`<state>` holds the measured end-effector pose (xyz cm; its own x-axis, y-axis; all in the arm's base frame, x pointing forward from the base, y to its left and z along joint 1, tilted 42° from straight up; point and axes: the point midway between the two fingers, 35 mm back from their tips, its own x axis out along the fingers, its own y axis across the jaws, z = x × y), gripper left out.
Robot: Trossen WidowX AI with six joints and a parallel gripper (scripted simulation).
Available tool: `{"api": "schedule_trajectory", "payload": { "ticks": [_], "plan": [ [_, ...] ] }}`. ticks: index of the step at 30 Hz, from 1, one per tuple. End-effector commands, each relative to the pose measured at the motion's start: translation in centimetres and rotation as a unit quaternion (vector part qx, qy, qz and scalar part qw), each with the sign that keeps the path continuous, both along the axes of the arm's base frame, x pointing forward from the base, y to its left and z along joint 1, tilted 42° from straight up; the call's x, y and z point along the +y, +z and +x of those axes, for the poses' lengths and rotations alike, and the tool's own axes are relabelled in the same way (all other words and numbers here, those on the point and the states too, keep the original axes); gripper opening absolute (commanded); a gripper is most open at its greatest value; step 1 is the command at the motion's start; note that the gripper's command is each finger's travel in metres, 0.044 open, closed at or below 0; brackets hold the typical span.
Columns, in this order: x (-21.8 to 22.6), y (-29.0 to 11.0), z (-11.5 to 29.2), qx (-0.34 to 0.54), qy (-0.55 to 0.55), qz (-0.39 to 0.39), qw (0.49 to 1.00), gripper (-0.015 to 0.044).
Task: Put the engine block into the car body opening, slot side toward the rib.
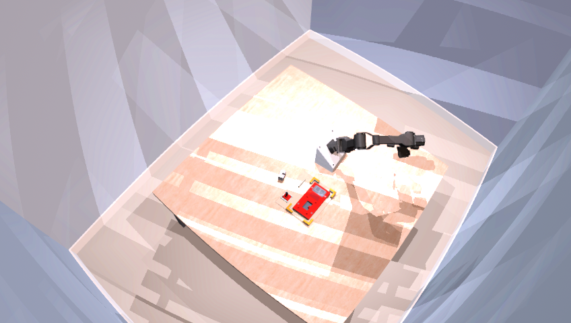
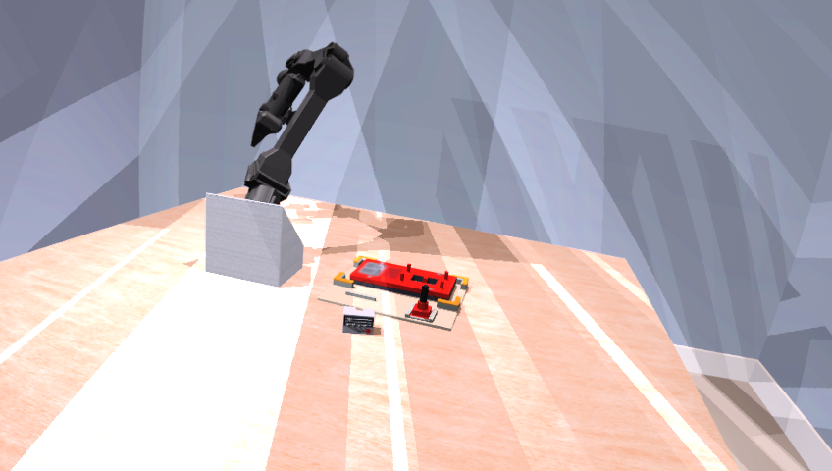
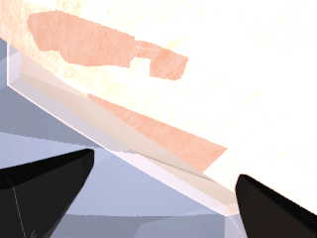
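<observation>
The red car body [image 1: 318,198] [image 2: 385,282] lies between yellow corner brackets. Its opening [image 1: 308,205] [image 2: 424,279] shows no block in it; the rib is too small to make out clearly. The engine block, seemingly the small grey and white box [image 1: 281,175] [image 2: 358,322] with dark markings, stands on the table beside the car body. Its slot side cannot be told. My gripper [image 2: 253,143] [image 3: 165,170] is open and empty, high above the table and well away from both. In the wrist view its two black fingers stand wide apart.
A red part with a black post [image 1: 285,196] [image 2: 422,306] stands beside the car body. A thin grey rod [image 1: 301,183] [image 2: 360,296] lies near the block. Yellow brackets [image 1: 308,222] [image 2: 449,302] stand at the body's corners. The grey arm base [image 1: 329,161] [image 2: 247,238] stands behind.
</observation>
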<state>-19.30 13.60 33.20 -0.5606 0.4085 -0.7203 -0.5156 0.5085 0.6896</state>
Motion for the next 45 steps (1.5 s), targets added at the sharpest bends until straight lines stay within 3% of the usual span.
{"api": "schedule_trajectory", "payload": {
  "ticks": [1,8,17,34,45],
  "plan": [
    [0.0,0.0,0.0,0.0,0.0,0.0,1.0,0.0426],
    [3.2,-1.0,1.2,-0.026,-0.046,0.002,0.999,0.044],
    [9.9,-3.6,5.9,-0.081,-0.146,-0.009,0.986,0.044],
    [17.5,-8.1,18.3,-0.124,-0.291,-0.048,0.947,0.044],
    [18.1,-12.9,29.8,-0.13,-0.379,-0.12,0.909,0.044]
  ]
}}
